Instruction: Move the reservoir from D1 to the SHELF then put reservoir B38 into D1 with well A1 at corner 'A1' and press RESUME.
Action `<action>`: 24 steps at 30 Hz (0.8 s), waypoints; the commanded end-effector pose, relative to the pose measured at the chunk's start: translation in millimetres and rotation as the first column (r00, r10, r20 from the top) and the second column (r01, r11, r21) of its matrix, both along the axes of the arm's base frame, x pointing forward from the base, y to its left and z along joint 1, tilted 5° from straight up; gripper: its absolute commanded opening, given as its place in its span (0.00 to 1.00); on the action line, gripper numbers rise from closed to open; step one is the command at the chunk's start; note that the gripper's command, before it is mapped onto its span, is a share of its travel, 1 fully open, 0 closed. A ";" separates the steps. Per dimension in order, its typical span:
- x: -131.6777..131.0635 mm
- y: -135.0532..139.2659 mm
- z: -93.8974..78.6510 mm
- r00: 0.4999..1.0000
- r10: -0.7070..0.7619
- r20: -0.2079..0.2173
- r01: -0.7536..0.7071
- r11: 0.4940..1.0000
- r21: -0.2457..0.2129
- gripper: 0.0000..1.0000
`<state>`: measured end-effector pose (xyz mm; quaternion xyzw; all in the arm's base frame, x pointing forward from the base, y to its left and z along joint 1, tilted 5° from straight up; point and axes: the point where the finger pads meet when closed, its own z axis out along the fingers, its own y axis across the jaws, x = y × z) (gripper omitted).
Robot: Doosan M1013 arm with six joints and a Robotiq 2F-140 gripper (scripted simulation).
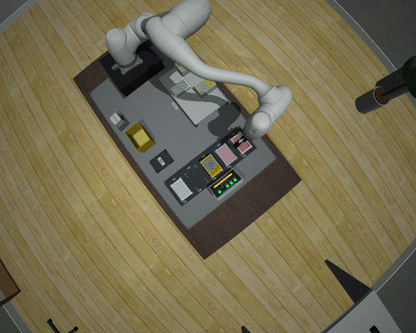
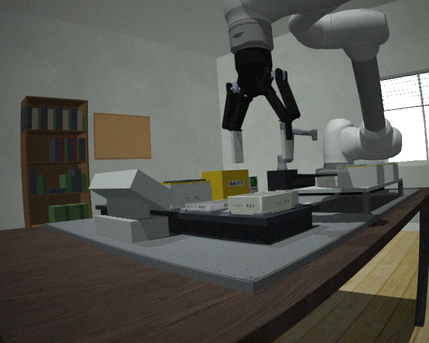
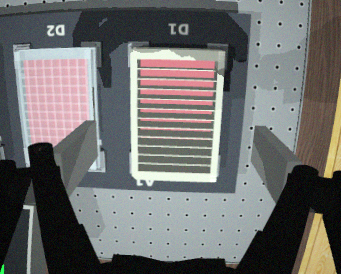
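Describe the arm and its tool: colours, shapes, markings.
The arm is smooth pale grey, built of rounded tube sections with bulbous joints; no cables or markings show on it. It stands on a black block. The tool has a black body with black angled linkages that end in two flat, pale grey rectangular fingers. Small light-coloured pins sit at the linkage pivots.

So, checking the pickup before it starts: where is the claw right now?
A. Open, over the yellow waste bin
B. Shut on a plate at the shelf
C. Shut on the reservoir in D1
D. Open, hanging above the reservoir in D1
D: the claw is spread and empty, well above reservoir R33, which sits in D1.
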<state>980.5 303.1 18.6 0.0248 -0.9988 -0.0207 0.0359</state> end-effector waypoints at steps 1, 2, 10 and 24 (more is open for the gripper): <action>-0.4 0.2 -5.4 1.000 0.000 0.000 0.000 1.000 0.000 0.77; -0.5 0.3 -7.0 1.000 0.000 0.000 0.000 1.000 0.000 0.77; -1.3 0.7 -17.0 1.000 0.000 0.000 0.000 1.000 0.000 0.77; -2.7 1.5 -36.9 1.000 0.000 0.000 0.000 1.000 0.000 0.77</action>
